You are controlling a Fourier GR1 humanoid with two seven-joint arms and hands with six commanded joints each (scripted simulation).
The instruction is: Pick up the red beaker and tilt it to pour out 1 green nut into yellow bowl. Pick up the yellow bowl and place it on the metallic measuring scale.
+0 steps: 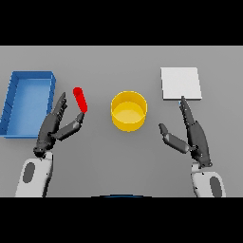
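The red beaker [80,99] is a slim red cylinder standing left of centre, leaning slightly. My left hand [53,125] is just below and to its left, fingers straight and thumb tip close to the beaker's base; nothing is gripped. The yellow bowl [128,110] sits at the table's centre; I see no nut in it. The metallic measuring scale [180,83] is a pale square plate at the upper right. My right hand [193,134] rests open below the scale, fingertips near its front edge. No green nut shows.
A blue open tray [11,102] lies at the far left, next to my left hand. Grey tabletop surrounds the bowl on all sides.
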